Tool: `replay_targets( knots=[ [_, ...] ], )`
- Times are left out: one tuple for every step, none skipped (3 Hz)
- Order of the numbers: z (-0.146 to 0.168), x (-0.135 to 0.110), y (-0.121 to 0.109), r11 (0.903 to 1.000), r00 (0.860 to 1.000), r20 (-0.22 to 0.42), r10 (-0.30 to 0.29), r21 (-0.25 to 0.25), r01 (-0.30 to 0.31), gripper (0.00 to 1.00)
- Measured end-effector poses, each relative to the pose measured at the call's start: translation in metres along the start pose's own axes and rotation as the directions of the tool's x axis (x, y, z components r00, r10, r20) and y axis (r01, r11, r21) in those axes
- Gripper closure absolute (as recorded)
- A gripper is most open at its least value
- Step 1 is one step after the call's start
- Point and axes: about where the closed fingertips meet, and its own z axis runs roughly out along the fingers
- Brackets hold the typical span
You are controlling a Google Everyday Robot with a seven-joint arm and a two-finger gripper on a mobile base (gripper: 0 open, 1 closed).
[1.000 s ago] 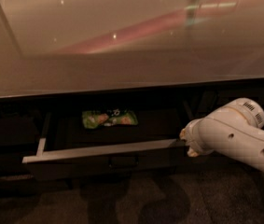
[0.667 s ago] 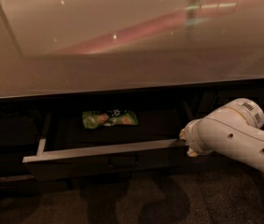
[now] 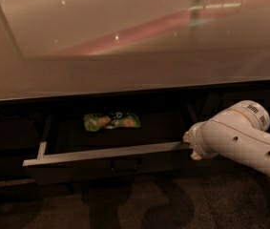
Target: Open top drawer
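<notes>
From my feed, the glossy pale countertop (image 3: 134, 56) fills the upper half, with a reddish streak of reflected light across it. Under its front edge the cabinet face is dark, and below that I see a dark mottled floor (image 3: 172, 204).

The top drawer (image 3: 77, 168) stands pulled out beneath the counter edge, from near the left side across to right of centre. Its pale grey rim runs along the top of the dark front and back along the left side.

My white arm (image 3: 239, 137) comes in from the lower right and slants up and left toward the drawer. A green snack packet (image 3: 111, 121) lies flat inside the drawer, near the back.

The gripper (image 3: 188, 143) sits at the arm's tip, right against the right end of the drawer's front rim. It is opening.

A small dark loop handle (image 3: 125, 165) hangs at the centre of the drawer front, well apart from the gripper.
</notes>
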Motion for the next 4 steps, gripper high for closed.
replay_targets(
  knots=[
    [0.0,0.0,0.0,1.0,1.0,0.0,0.0,0.0,0.0,0.35],
    [0.0,0.0,0.0,1.0,1.0,0.0,0.0,0.0,0.0,0.12],
    [-0.0002,0.0,0.0,1.0,1.0,0.0,0.0,0.0,0.0,0.0],
    [-0.0026,-0.0002,-0.0007,1.0,1.0,-0.003,0.002,0.003,-0.002,0.0]
  ],
)
